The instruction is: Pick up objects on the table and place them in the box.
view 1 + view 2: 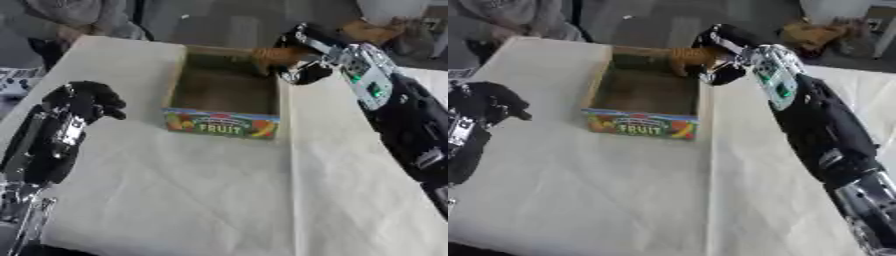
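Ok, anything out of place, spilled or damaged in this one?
Nothing stands out. The fruit box sits upright on the table; the right hand holds a brown object over its far corner, and the left hand idles at the left.

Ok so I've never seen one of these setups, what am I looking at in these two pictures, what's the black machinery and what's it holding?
Both pictures come from one camera pair in a humanoid robot's head, looking down at its work; they show the same moment, slightly offset. The black and silver limbs are its two arms, steered by a person. The surface is a table covered with a pale cloth. On it stands an open cardboard box with "FRUIT" printed on the front; it looks empty inside. The right hand reaches over the box's far right corner with its fingers curled around a brownish object; what it is I cannot make out. The left hand hangs at the left of the table with its fingers curled, holding nothing. No other loose items show on the cloth.
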Controlling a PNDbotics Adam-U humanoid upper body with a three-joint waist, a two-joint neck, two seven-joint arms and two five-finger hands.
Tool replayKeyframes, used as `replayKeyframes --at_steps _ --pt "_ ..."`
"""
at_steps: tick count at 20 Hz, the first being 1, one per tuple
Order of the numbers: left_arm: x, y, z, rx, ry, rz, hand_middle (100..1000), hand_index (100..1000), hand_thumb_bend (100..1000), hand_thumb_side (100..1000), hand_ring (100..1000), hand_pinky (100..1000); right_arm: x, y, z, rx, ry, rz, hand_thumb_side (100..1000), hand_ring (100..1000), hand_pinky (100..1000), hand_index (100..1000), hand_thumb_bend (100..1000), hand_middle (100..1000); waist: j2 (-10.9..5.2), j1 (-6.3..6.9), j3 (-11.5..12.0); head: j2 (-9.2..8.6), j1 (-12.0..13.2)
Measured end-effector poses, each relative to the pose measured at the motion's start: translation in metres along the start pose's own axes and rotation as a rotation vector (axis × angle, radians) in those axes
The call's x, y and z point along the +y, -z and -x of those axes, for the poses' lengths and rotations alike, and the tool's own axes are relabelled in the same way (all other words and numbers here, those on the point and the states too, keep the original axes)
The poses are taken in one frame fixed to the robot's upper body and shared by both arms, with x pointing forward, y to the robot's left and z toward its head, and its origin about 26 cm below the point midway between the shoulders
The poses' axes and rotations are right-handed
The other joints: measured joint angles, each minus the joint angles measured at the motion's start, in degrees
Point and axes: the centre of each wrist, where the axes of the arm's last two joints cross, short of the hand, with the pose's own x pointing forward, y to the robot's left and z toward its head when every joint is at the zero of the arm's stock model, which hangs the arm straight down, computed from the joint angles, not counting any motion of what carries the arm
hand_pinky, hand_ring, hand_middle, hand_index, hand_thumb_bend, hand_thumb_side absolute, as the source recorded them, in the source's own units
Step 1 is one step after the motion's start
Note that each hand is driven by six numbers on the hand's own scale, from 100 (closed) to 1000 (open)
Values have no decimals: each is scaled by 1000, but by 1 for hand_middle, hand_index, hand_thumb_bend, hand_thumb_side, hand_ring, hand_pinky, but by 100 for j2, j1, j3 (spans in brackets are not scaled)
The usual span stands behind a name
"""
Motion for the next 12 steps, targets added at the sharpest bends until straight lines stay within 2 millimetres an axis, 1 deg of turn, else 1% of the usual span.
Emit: replayKeyframes --at_steps 2,3,4,5,6,7,9,12 --pt "0 0 0 1 -1 2 596 711 100 515 655 618 1 0 1 3 -1 -1 101 527 626 554 100 397 0 0 3 0 -10" --pt "0 0 0 1 -1 2 598 712 100 488 655 617 1 0 1 4 -2 1 101 561 631 583 100 423 0 0 3 -1 -15" --pt "0 1 0 -2 -3 3 598 712 100 488 655 617 1 0 1 5 -2 1 101 561 631 583 100 423 15 1 18 -7 -27" --pt "-1 3 -2 -15 -4 8 598 712 100 488 655 617 0 1 2 7 0 0 101 561 631 583 100 423 52 3 90 -42 -66" --pt "-2 7 -6 -35 -7 13 598 712 100 488 655 617 2 3 1 10 11 -5 101 561 631 583 100 423 92 5 214 -66 -119" --pt "-3 9 -8 -44 -11 19 598 713 100 486 655 617 7 9 -4 4 28 -11 101 562 632 585 100 424 103 1 301 -88 -164" --pt "-4 11 -10 -55 -17 28 598 713 100 472 657 617 15 18 -14 -7 55 -15 105 571 636 595 100 433 102 -22 340 -104 -224" --pt "-7 15 -14 -77 -32 36 599 713 100 469 657 617 26 24 -19 -9 77 -32 108 578 639 600 100 441 102 -5 452 -110 -303"
